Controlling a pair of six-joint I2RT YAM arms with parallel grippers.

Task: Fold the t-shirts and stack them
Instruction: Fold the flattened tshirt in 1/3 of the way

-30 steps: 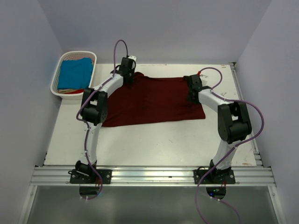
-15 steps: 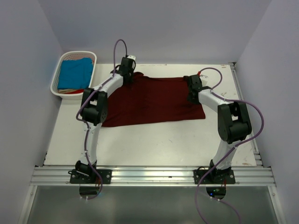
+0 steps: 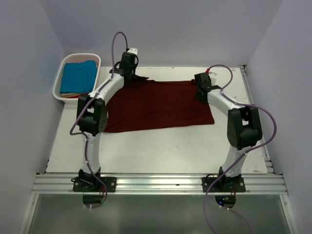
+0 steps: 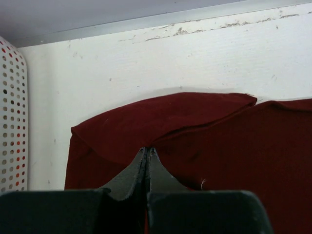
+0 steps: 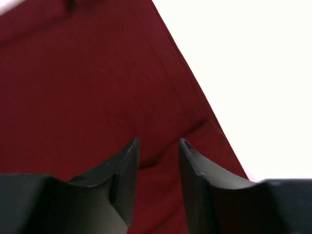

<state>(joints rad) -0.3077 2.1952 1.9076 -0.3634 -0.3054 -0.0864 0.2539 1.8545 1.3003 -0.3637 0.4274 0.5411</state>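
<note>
Your left claw (image 4: 147, 150) pinched shut on maroon shirt (image 3: 161, 105), far-left corner, likely to start fold. Shirt spread on table (image 3: 146, 146). Your right claw (image 5: 158, 146) part open, empty, over right edge; blue shirt (image 3: 78, 75) in basket (image 3: 57, 87).

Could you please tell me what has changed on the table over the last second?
The left hand, shut at the far left corner of the maroon t-shirt, moved farther from the bases and a little left, and its elbow swung left. The right hand, open over the shirt's right edge, shifted slightly farther away. The rest of the maroon t-shirt, the turquoise t-shirt and the basket stayed put.
</note>
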